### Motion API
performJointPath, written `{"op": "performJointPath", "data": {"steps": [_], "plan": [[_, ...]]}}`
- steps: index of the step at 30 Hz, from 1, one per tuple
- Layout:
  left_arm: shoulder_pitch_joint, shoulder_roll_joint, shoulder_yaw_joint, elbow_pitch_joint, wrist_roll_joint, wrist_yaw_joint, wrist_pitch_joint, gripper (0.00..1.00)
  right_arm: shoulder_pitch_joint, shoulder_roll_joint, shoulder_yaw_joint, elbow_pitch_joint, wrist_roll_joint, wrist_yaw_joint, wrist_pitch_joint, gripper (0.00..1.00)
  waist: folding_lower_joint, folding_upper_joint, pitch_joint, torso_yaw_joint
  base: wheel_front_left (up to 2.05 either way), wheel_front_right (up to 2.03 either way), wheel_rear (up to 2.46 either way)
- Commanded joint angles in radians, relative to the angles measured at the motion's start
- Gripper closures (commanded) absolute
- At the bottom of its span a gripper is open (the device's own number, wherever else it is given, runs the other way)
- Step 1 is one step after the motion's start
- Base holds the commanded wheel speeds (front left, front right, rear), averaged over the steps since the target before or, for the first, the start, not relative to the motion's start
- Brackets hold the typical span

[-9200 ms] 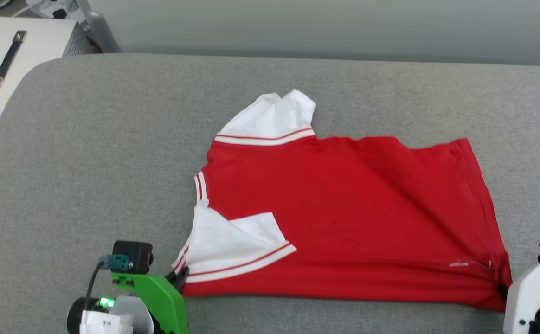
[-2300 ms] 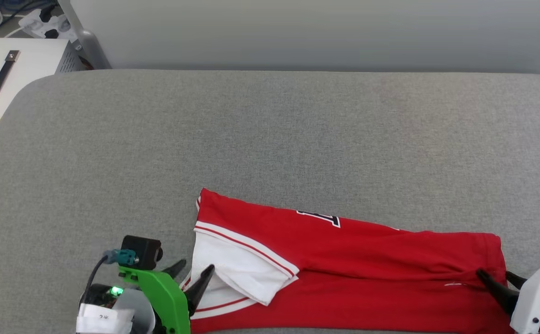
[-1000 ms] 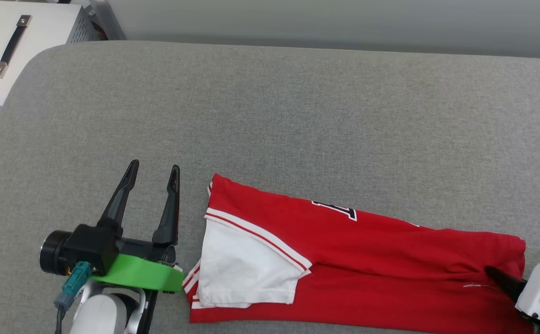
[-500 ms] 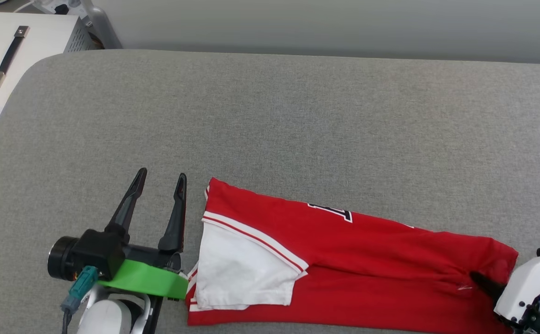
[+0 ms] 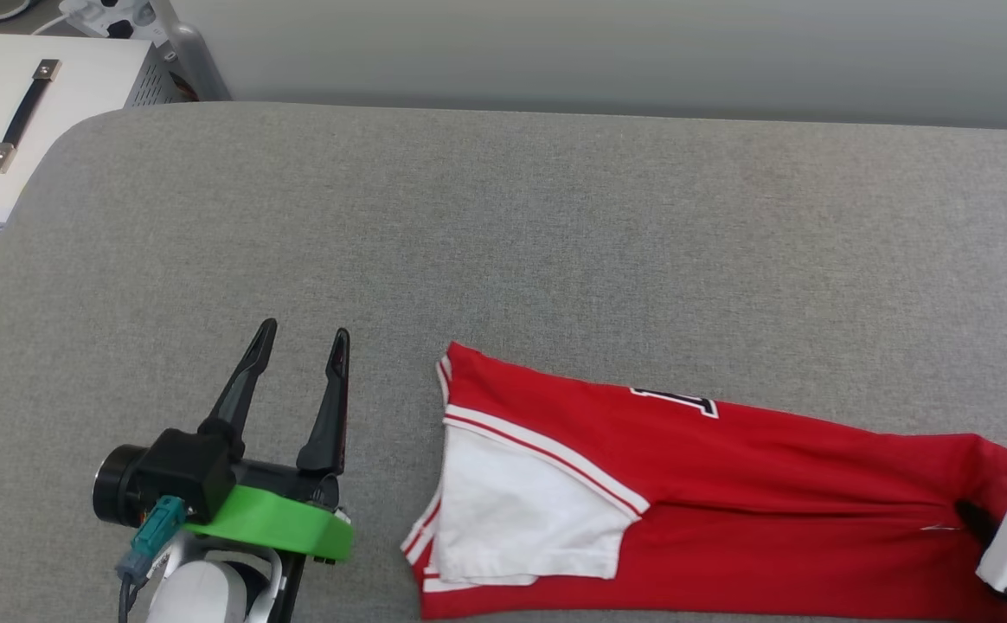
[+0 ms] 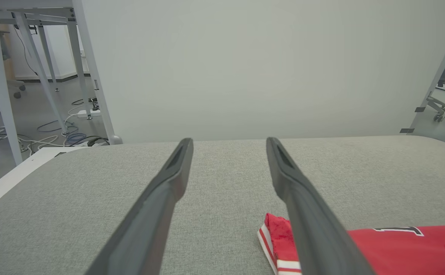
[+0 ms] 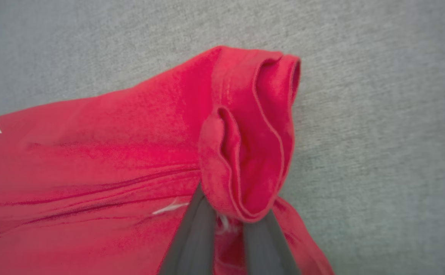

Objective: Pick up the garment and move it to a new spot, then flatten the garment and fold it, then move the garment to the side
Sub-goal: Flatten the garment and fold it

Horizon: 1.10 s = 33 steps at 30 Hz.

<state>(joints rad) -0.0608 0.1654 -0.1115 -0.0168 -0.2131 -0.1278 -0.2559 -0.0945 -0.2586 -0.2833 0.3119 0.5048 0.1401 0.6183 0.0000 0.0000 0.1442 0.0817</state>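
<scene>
Red garment (image 5: 728, 484) runs nine to three o'clock; right gripper (image 7: 228, 219) pinches its three-o'clock end, left gripper (image 5: 304, 330) spread empty beside its nine-o'clock end.

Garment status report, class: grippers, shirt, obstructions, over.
Left gripper open, beside the garment, not touching. Right gripper shut on its hem end. The garment lies folded lengthwise on grey pad. White box off pad's left corner.

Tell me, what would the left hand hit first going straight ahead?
Probably nothing close: the left hand points across the grey cushion toward the pale wall; the T-shirt lies off to its right.
</scene>
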Motion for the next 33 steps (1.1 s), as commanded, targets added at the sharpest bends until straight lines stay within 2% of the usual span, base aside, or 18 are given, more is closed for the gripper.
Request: {"op": "performJointPath", "data": {"steps": [1, 6, 8, 15, 22, 33], "plan": [[0.010, 0.006, 0.000, 0.000, -0.008, -0.003, -0.006, 0.00, -0.006, -0.024, -0.024, 0.026, -0.035, -0.009, -0.014, 1.00, 0.0000, 0.0000, -0.002, 0.000, 0.00, 0.00, 0.00], [0.009, 0.001, 0.001, -0.001, -0.014, -0.003, -0.006, 0.00, -0.041, -0.047, -0.093, 0.058, -0.144, -0.009, -0.069, 1.00, 0.0000, 0.0000, -0.009, 0.002, 0.00, 0.00, 0.00], [0.014, -0.007, 0.005, 0.001, -0.020, -0.003, -0.006, 0.00, -0.042, -0.026, -0.092, 0.052, -0.157, -0.009, -0.075, 1.00, 0.0000, 0.0000, -0.019, 0.006, 0.00, 0.00, 0.00], [0.045, -0.023, 0.010, 0.011, -0.028, -0.003, -0.006, 0.00, 0.046, 0.013, -0.051, -0.077, -0.134, -0.009, -0.047, 1.00, 0.0000, 0.0000, -0.073, -0.002, 0.00, 0.00, 0.00], [0.082, -0.034, 0.008, 0.018, -0.034, -0.003, -0.006, 0.00, 0.140, 0.034, 0.013, -0.240, -0.122, -0.009, 0.034, 1.00, 0.0000, 0.0000, -0.134, -0.006, 0.00, 0.00, 0.00], [0.104, -0.050, 0.018, 0.014, -0.044, -0.003, -0.006, 0.00, 0.205, 0.178, 0.088, -0.457, -0.032, -0.009, 0.172, 1.00, 0.0000, 0.0000, -0.147, 0.020, 0.00, 0.00, 0.00]]}}
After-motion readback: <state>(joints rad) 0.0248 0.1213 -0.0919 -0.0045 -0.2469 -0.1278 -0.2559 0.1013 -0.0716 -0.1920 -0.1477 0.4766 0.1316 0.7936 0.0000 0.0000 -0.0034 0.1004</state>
